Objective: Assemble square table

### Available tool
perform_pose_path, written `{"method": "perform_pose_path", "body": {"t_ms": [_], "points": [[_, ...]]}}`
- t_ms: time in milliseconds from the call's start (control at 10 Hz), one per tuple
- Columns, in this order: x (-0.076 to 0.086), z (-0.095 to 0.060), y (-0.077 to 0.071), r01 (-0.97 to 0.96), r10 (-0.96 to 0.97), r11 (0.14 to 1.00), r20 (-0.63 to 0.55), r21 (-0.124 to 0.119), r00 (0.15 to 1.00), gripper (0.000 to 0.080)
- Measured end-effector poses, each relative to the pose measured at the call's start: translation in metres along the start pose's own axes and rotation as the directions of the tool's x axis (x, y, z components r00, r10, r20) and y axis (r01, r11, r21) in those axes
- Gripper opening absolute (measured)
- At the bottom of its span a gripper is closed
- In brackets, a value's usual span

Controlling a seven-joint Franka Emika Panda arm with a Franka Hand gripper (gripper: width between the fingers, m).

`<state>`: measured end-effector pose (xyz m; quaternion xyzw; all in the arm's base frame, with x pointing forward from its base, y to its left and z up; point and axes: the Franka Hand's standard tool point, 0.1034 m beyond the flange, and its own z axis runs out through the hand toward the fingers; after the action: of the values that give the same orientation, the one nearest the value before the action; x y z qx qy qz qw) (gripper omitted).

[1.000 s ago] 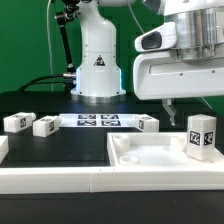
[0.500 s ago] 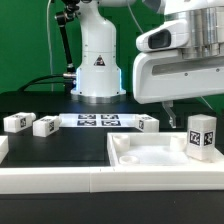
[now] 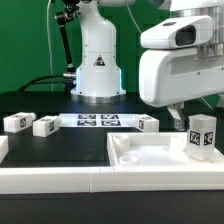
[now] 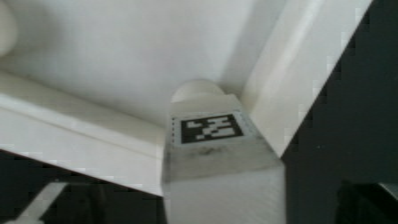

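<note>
White plastic square table slab lies flat; one tagged leg stands upright in its corner; gripper hangs just above, jaw open wide.

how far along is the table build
Early on; nothing looks finished. One leg stands upright in a corner of the tabletop, with the gripper right by it. It is not gripped; whether it is screwed in is unclear. Left: three legs lie loose on the black table.
</note>
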<state>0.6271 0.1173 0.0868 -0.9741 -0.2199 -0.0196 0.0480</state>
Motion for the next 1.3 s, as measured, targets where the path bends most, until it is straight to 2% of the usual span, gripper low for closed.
{"method": "perform_pose_path", "body": {"t_ms": [200,400,500,1000,1200,1300], "points": [[-0.0001,0.0007,0.0002,-0.001,0.001,1.0,-0.004,-0.002,1.0,0.0637],[-0.0001,0.0008,0.0001,-0.04,0.04,0.999,-0.004,0.0,0.999,0.0282],[-0.0001,0.0008,0.0002,-0.039,0.039,0.999,-0.004,0.0,0.999,0.0282],[-0.0001,0.0016,0.0005,-0.393,0.393,0.919,-0.007,0.006,0.919,0.0287],[0.0005,0.0021,0.0014,-0.612,0.612,0.791,-0.017,0.015,0.791,0.0287],[0.0005,0.0025,0.0005,-0.7,0.7,0.714,-0.024,0.012,0.714,0.0288]]}}
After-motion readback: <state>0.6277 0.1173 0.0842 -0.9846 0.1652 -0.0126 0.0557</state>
